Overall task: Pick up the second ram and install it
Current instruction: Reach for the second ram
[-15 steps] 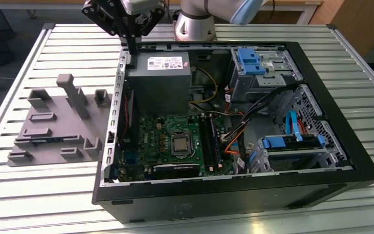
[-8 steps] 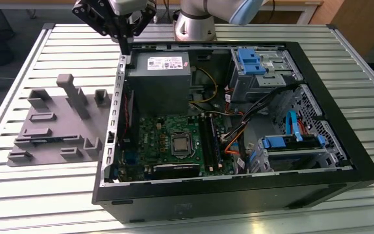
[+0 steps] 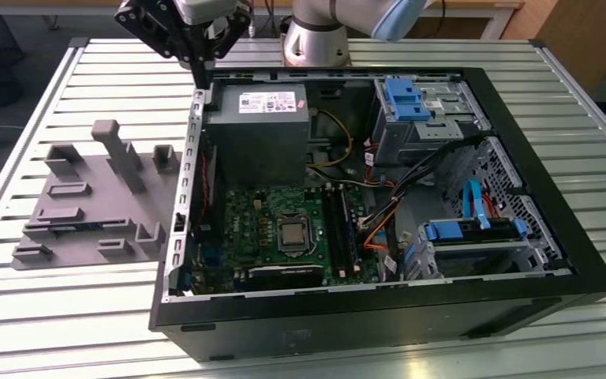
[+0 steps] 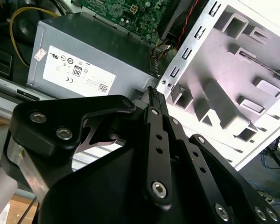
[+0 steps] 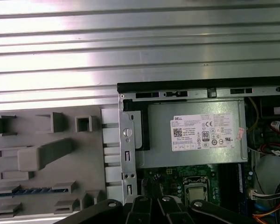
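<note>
A slatted metal table (image 3: pixel 61 316) is seen, with grey floor (image 3: pixel 61 20) behind it. An open case (image 3: pixel 387 320) is laid on the table, and a grey holder (image 3: pixel 98 212) is placed just beside it, at the exterior view's left. The ram (image 5: pixel 32 190) is seated on its edge in a slot of the holder. The arm (image 3: pixel 319 31) is bent over the case's far corner. The gripper (image 3: pixel 202 77) is pointed down beside the power supply (image 3: pixel 256 130), with its fingers pressed together and nothing held.

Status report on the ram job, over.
Gripper shut, empty, above the case edge by the power supply. Second ram in the grey holder, apart from gripper. Nothing over it.
</note>
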You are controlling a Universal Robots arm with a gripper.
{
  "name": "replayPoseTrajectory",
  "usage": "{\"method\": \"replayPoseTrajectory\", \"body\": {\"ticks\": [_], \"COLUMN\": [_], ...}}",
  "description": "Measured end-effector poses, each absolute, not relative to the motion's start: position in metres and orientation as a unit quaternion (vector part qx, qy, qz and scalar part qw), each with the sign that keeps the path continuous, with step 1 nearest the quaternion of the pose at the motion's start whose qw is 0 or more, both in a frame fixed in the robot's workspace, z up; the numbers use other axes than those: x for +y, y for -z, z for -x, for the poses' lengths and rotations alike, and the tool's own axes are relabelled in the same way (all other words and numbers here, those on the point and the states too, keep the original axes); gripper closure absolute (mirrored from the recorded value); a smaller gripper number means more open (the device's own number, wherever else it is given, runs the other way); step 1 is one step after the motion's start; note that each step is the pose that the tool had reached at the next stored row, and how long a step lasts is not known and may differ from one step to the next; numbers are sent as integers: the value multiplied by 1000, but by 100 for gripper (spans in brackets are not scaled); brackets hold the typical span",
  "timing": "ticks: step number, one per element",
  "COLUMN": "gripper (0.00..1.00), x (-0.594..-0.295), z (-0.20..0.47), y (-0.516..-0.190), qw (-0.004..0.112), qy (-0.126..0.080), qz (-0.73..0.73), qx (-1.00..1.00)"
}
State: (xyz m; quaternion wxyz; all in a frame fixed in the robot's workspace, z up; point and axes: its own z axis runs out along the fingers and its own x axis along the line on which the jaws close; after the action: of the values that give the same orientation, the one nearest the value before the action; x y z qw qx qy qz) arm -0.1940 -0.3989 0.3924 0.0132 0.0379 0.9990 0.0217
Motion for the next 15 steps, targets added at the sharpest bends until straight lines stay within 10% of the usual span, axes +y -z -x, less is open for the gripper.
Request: {"method": "replayPoseTrajectory", "body": {"ticks": [15], "gripper": [89], "x": [-400], "z": [229], "y": [-392], "qw": [13], "qy": [-22], "qz": [-38], "qx": [999]}}
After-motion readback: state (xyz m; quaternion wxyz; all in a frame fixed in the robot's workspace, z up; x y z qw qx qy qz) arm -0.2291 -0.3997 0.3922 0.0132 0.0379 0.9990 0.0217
